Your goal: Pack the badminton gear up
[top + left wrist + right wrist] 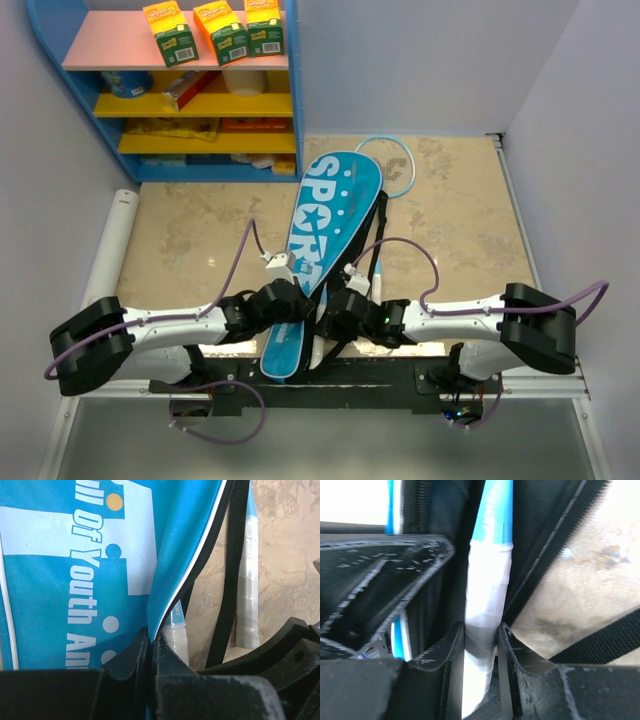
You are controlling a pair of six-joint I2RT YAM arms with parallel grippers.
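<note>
- The racket bag (330,215) lies slantwise down the middle of the desk (450,230). Its narrow end is near me, between the two arms, and its wide end is far, toward the shelf unit.
- My left end effector (151,637) has its fingers together on the bag's right-hand edge, pinching the blue flap just beside the white piping.
- I judge that fabric thin and soft. It will fold and drag rather than lift in one piece, so the doubled hem by the piping is the sensible place to hold it.
- My right end effector (481,627) is clamped on a racket handle (485,580), one finger on each side of the white wrap, below where the wrap meets the blue cone. The handle sits against the bag's black lining.
- I expect the racket to be light and stiff but long, so the far end will swing with any twist of the wrist. The wrapped grip looks grippy enough, while the thin frame and strings look fragile, so the handle is where I want it.
- A racket head (397,165) shows at the far right, just beside the bag's wide end. I cannot tell whose handle it belongs to.
- A second handle (247,595) lies on the desk just right of the black strap (232,555), which could snag.
- I see no shuttlecocks in any view.
</note>
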